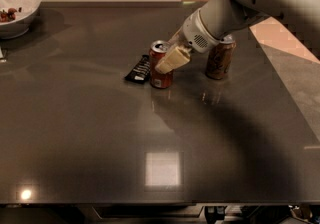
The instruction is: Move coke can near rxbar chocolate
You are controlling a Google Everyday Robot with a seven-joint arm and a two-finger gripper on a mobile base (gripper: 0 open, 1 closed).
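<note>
The coke can, red with a silver top, stands upright on the dark table just right of the rxbar chocolate, a flat black bar with white lettering; the two almost touch. My gripper reaches in from the upper right and is at the can's upper part. One cream finger lies across the can's front; the other is hidden behind the can. The gripper is opening at the can.
A brownish-tan can stands right of the coke can, partly behind my arm. A white bowl with some food sits at the table's far left corner. The table's right edge runs diagonally beside a lighter floor.
</note>
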